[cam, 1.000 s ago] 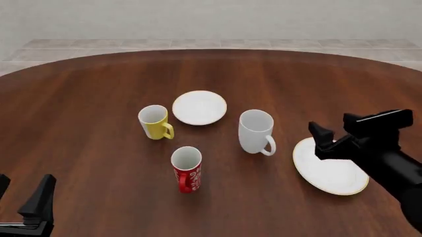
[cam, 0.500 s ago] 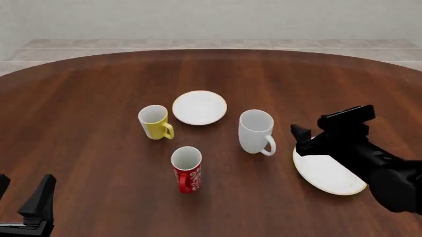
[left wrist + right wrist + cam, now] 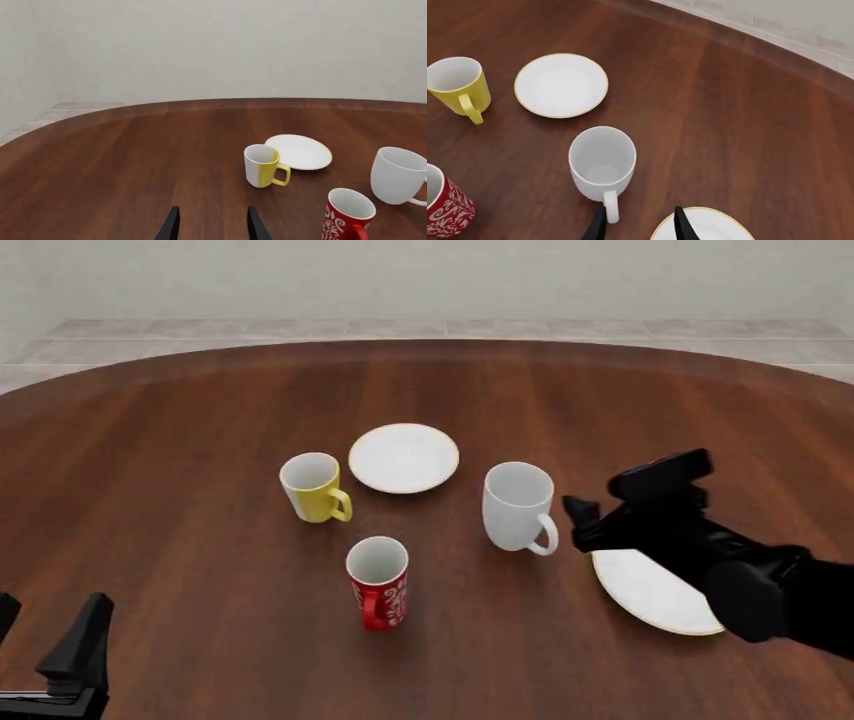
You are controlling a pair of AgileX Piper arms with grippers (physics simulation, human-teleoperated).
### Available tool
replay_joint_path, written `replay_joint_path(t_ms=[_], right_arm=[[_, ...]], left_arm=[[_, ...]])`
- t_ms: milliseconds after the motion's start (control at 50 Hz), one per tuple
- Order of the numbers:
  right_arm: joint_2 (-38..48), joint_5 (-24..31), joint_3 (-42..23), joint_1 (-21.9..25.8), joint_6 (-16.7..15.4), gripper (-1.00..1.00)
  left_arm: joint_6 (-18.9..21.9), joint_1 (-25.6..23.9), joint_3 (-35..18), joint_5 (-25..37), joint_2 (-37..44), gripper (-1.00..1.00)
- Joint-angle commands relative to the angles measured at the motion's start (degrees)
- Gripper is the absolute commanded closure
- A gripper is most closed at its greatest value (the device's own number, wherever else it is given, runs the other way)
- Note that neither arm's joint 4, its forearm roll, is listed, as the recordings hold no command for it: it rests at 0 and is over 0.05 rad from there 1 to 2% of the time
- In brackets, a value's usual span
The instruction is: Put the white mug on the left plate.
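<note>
Your right hand [image 3: 583,522], fingers apart and empty, hovers just right of the white mug [image 3: 517,505], which stands upright near-right of the left plate [image 3: 403,457]. Clip its handle and it topples.

Front view: right claw [image 3: 582,523] and arm cover the far and right parts of the larger plate [image 3: 667,602]. Left claw [image 3: 51,655] cut by the bottom edge.

Left wrist view: red mug [image 3: 345,217] cut at the bottom; white mug [image 3: 396,175] handle cut by the side edge.

Right wrist view: larger plate [image 3: 710,225] mostly out of frame; red mug [image 3: 446,207] half cut.
</note>
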Motion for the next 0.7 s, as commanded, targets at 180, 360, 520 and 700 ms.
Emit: replay_joint_path(t_ms=[180, 360, 520, 700], right_arm=[[3.14, -0.80, -1.08, 2.11, 0.32, -1.00], [4.23, -1.60, -0.95, 2.20, 0.32, -1.00], [6.78, -2.48, -1.61, 2.95, 0.66, -1.00], [8.30, -3.20, -1.91, 3.31, 0.75, -1.00]], left_arm=[[0.04, -0.03, 0.00, -0.01, -0.02, -1.00], [-0.01, 0.00, 0.00, 0.00, -0.01, -1.00], [-0.01, 0.01, 0.00, 0.00, 0.00, -1.00], [0.00, 0.00, 0.00, 0.00, 0.01, -1.00]])
